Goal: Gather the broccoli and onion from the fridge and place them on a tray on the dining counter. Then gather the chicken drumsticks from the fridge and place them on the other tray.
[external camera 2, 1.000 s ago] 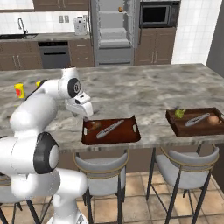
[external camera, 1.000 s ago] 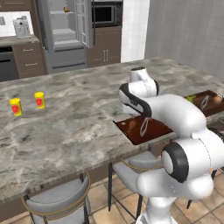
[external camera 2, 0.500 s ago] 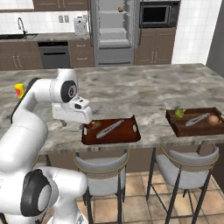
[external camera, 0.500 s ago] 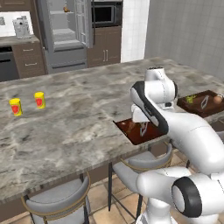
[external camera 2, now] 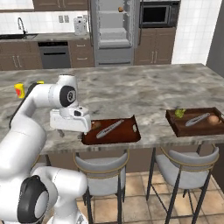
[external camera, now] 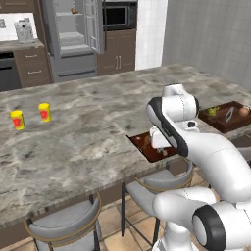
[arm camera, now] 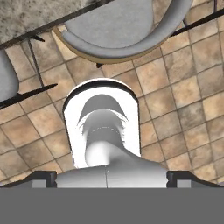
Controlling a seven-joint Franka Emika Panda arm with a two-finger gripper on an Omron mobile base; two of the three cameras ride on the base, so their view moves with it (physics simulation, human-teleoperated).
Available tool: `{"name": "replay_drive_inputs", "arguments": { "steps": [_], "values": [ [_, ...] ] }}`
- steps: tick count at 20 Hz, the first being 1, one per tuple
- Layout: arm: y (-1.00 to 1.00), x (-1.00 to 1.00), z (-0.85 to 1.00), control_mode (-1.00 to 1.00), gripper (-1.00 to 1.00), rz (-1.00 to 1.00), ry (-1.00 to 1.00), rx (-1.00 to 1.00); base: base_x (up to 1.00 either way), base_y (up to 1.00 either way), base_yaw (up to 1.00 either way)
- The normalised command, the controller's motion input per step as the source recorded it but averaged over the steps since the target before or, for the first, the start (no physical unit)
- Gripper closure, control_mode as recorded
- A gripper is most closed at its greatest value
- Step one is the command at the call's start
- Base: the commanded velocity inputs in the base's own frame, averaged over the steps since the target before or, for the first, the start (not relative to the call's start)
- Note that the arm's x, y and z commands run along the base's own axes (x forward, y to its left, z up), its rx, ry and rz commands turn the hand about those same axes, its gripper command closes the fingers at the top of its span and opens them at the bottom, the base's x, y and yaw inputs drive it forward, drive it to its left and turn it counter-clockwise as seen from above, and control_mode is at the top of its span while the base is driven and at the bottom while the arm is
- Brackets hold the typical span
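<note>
Going left to right in the right base view, a yellow cup [external camera 2: 19,90] with a red mark is standing near the left end of the dining counter [external camera 2: 131,92], partly behind the arm. The gripper [external camera 2: 70,130] is hanging at the counter's front edge, just left of a dark wooden tray [external camera 2: 131,136], and its jaws are standing wide apart with nothing between them. A golden-brown chicken drumstick [external camera 2: 95,125] is lying at the left end of that tray, close to the hand, beside a grey utensil [external camera 2: 109,128] lying slantwise across the middle. Behind the counter, the fridge [external camera 2: 114,30] is standing with its doors open, and a small orange thing, too small to name, is sitting on its top shelf. Further right, a second wooden tray [external camera 2: 173,124] is sitting near the counter's front edge; the broccoli [external camera 2: 180,113] is lying in its back left corner and the onion [external camera 2: 213,119] toward its right end, with another grey utensil between them. Two grey-cushioned stools [external camera 2: 101,164] are standing under the counter edge. In the hand view a stool seat [arm camera: 127,26] and tan floor tiles are showing
</note>
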Motion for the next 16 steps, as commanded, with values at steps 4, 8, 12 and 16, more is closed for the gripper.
{"name": "replay_drive_inputs", "arguments": {
  "steps": [4,8,12,16],
  "values": [
    [0.0,-0.01,-0.03,-1.0,-1.0,0.0,0.0,0.0,0.0,0.0,0.0],
    [0.0,-0.07,0.0,-1.0,-1.0,0.0,0.0,0.0,0.0,0.0,0.0],
    [0.0,-0.17,-0.03,1.0,-1.0,0.0,-0.01,0.0,-0.62,-0.12,0.0],
    [0.0,0.0,0.0,1.0,-1.0,0.0,0.0,0.0,-0.5,-0.6,0.0]
  ]
}}
